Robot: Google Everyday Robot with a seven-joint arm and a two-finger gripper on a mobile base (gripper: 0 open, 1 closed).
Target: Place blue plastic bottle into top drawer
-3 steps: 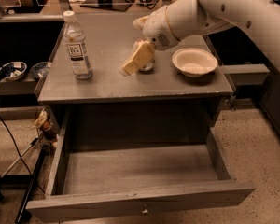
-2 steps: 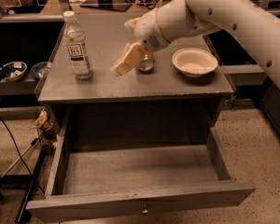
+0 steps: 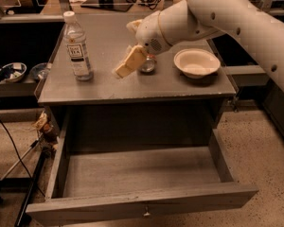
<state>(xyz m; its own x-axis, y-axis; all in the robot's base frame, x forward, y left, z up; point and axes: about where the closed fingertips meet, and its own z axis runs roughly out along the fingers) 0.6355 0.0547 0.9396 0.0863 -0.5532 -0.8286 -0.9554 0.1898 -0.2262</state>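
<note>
The blue plastic bottle (image 3: pixel 77 46) stands upright on the left part of the grey cabinet top (image 3: pixel 104 86), clear with a white cap and a white label. Below, the top drawer (image 3: pixel 137 207) is pulled wide open, with nothing inside and a small knob at its front centre. My gripper (image 3: pixel 124 65) hangs over the middle of the cabinet top, to the right of the bottle and apart from it, pointing down and left toward it. Nothing is in its grasp.
A white bowl (image 3: pixel 196 62) sits on the right part of the cabinet top. A small can (image 3: pixel 147 64) lies just behind the gripper. Two bowls (image 3: pixel 13 71) rest on a low shelf at the left, with cables and a stand leg on the floor there.
The arm has swung left across the cabinet top, bringing the gripper closer to the bottle and uncovering the can. The bottle and drawer have not moved.
</note>
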